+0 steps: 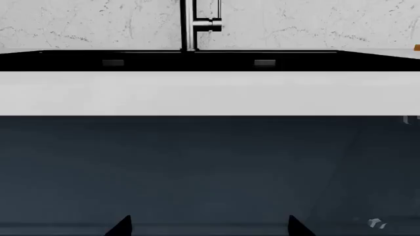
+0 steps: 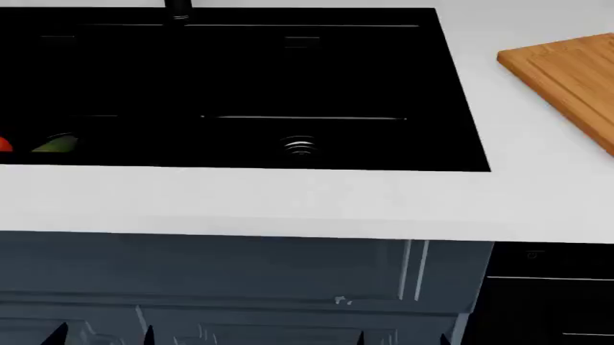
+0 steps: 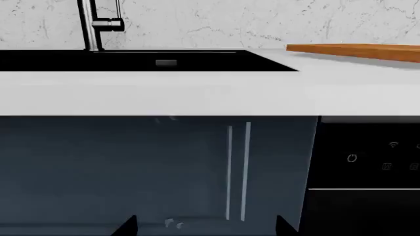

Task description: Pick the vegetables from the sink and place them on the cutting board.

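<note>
The black sink fills the upper head view, with its metal drain on the floor. The red-orange tomato shows only as a sliver at the left edge, and the green cucumber lies just beside it. The wooden cutting board lies on the counter at the right; its edge also shows in the right wrist view. My left gripper and right gripper hang low in front of the cabinet, both open and empty, fingertips wide apart.
A white counter runs across in front of the sink. The silver faucet stands behind the basin. Below are dark blue cabinet doors with bar handles and a black appliance panel at the right.
</note>
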Available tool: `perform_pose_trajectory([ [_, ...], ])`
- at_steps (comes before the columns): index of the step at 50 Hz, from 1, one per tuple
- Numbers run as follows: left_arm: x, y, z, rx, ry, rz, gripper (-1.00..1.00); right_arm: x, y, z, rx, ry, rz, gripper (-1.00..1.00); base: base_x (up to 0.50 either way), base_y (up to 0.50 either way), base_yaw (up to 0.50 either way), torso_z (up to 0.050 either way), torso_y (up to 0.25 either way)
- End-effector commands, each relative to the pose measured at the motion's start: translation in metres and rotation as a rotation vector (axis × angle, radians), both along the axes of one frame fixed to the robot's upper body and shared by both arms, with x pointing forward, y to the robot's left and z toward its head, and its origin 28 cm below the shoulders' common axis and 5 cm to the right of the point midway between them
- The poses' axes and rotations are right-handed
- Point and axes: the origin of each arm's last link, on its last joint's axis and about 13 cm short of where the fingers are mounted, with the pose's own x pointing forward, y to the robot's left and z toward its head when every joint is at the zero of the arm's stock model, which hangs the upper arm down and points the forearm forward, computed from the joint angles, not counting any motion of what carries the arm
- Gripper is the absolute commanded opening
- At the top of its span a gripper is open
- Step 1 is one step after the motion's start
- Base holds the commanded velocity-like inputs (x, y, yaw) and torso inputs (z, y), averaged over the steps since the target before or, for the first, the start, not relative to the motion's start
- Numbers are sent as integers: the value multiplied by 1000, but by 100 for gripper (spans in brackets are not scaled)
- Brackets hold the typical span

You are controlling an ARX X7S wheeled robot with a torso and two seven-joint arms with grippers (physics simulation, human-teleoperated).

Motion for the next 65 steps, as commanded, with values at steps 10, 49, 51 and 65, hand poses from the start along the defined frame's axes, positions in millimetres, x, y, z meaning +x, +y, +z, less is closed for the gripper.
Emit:
perform_pose_trajectory([
  [10,-1,0,0,46,-19,4,100,-1,0,1,27,-1,-5,100,0,0,0,0,0],
  [49,-2,0,3,-17,-32,3,100,0,1,-2,-61,36,-5,100,-57,417,0,0,0],
  [51,-2,0,3,-17,-33,4,100,0,1,-2,-79,42,-8,100,0,500,0,0,0],
  [65,-2,-1,2,-12,-38,-3,100,0,1,-2,-73,45,-14,100,16,500,0,0,0],
])
